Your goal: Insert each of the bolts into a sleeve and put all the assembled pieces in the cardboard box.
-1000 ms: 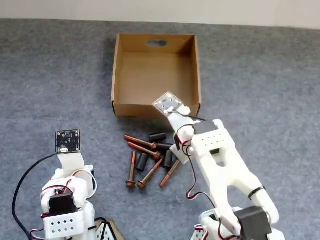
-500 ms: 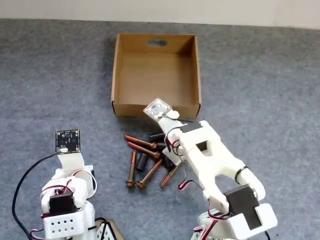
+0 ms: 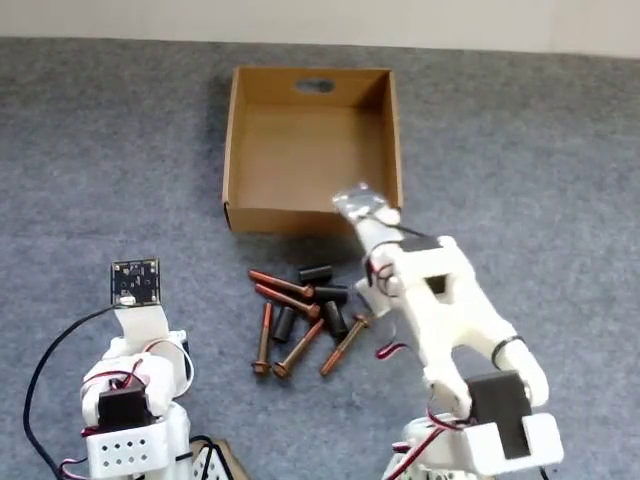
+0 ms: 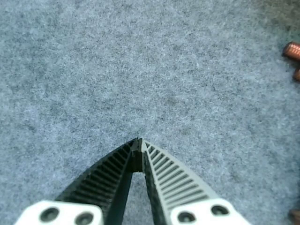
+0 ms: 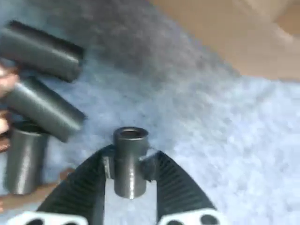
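The right pincer (image 5: pixel 129 161) is clamped on a dark sleeve (image 5: pixel 130 140). The sleeve stands between the two ribbed fingers with its open end poking out past their tips. I cannot tell whether it touches the bench (image 3: pixel 120 150). It sits just in front of the front wall of the cardboard box (image 3: pixel 290 219), beside the pile of parts but apart from it. In the right wrist view, three loose sleeves (image 5: pixel 44 115) lie close beside it. The high view shows four loose sleeves in the pile. Two lie crosswise nearer the box and two lie lengthwise among the bolts (image 3: pixel 300 347). There are five bolts, all copper-coloured. Two slant side by side on the box side of the pile, and three fan out toward the arms. The right arm (image 3: pixel 450 310) stretches forward from its base at the near edge, along the right side of the pile, with its wrist by the box's front right corner. The left arm (image 3: pixel 135 390) is folded up over its own base, well apart from the pile. The left pincer (image 4: pixel 139 143) points down at the grey bench with its jaws closed tip to tip on nothing.
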{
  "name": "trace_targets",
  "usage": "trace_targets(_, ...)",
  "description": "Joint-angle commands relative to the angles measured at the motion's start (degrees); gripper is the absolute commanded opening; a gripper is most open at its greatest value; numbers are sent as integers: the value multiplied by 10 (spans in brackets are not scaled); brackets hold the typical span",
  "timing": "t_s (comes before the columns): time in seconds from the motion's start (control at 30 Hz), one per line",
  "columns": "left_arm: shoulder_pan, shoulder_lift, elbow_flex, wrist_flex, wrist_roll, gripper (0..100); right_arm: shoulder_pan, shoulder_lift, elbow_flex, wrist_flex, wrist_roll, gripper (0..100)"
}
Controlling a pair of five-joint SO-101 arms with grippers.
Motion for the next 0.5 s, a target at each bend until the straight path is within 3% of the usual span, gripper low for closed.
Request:
trace_targets(0.0, 7, -6, 9, 2, -2, 7, 36, -95, -21, 39, -15, 5)
trace_targets(0.2, 7, -6, 9, 2, -2, 7, 52, -278, 80, 100, -108, 5)
trace_targets(0.47, 7, -6, 9, 2, -2, 7, 52, -378, 302, -8, -109, 14)
